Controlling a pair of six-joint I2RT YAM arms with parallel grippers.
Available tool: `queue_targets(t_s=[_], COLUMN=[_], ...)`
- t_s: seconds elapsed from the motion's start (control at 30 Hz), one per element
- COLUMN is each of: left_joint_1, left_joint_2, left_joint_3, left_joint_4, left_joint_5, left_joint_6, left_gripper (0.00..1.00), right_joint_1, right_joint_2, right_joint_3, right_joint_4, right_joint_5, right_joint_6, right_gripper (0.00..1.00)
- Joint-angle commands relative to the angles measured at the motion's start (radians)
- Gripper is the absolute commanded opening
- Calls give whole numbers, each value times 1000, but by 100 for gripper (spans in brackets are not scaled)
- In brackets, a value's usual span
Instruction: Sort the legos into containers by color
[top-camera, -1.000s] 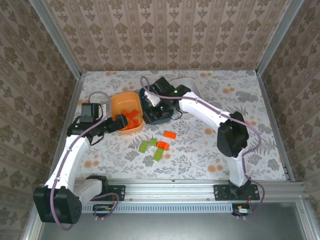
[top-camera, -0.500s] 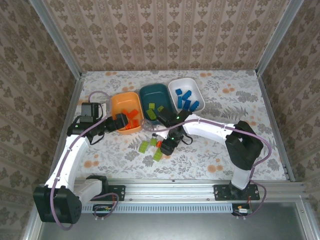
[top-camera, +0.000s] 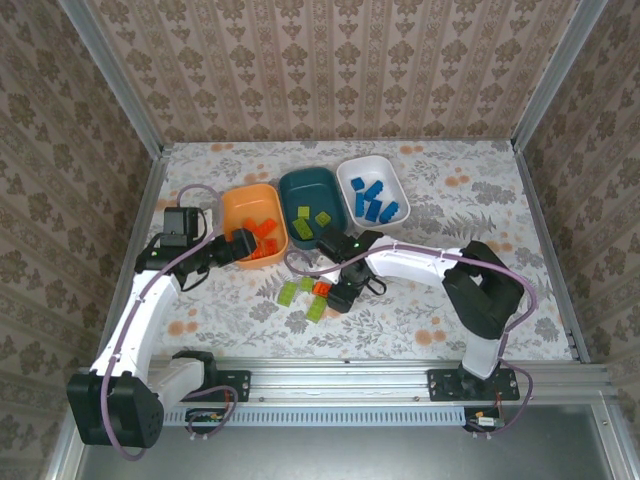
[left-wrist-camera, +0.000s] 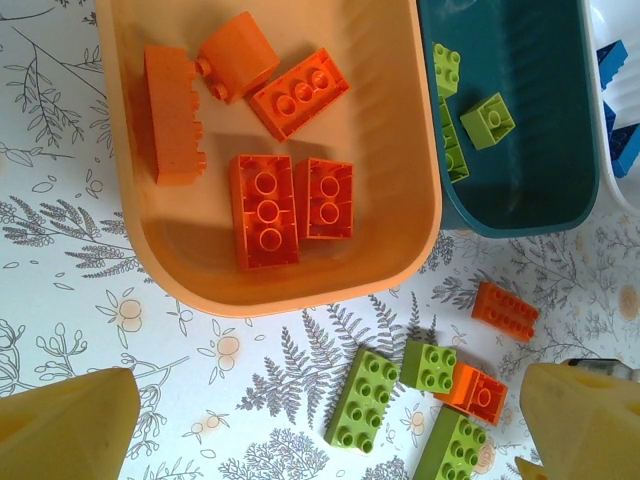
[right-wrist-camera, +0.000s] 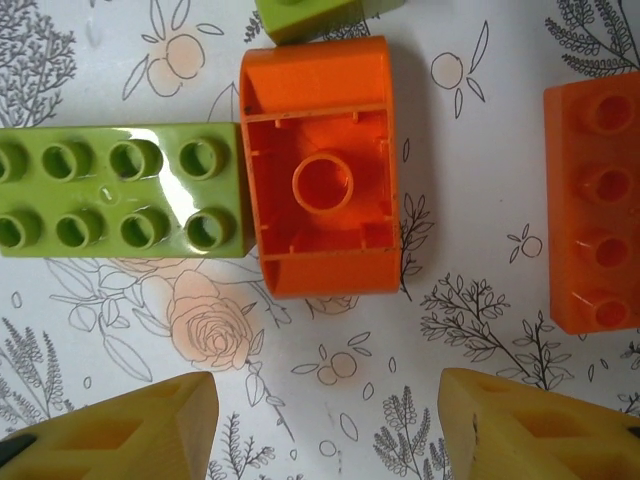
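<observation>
left jaws spread wide, empty, near orange dish (left-wrist-camera: 392, 205) | right jaws apart, empty, near upturned orange lego (right-wrist-camera: 320, 168)

legos (right-wrist-camera: 120, 190): glossy plastic | orange dish (left-wrist-camera: 380, 150): smooth plastic | table cover (right-wrist-camera: 330, 400): matt floral print | rail (top-camera: 350, 378): ribbed metal

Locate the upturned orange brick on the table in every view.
Top external: the upturned orange brick sits just below the teal dish.
Left wrist: that brick lies lower right, near the edge.
Right wrist: that brick is at centre, hollow side up.
Shared landmark: the long lime brick right beside it.
</observation>
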Motion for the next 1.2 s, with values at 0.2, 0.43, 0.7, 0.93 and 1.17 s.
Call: queue_targets(t_s=[0.2, 0.43, 0.7, 0.93, 1.17], left_joint_1=[7, 9, 8, 8, 8], left_joint_2=[-14, -9, 5, 0, 2], left_joint_3=[-18, -21, -11, -16, -25], left_joint_4=[12, 14, 11, 7, 24], left_joint_5=[13, 13, 15, 13, 18], left_joint_6=[-16, -10, 0, 3, -7], left_gripper=[100, 100, 100, 100, 100], right_joint_1=[10, 11, 10, 9, -15], right_joint_2=[88, 131, 196, 201, 131], right_joint_3=[50, 93, 157, 156, 90], right_joint_4=[21, 36, 30, 17, 32], right_joint_5=[20, -1, -21, -32, -44], right_joint_6=[17, 38, 45, 45, 75], right_gripper=[61, 61, 59, 46, 31])
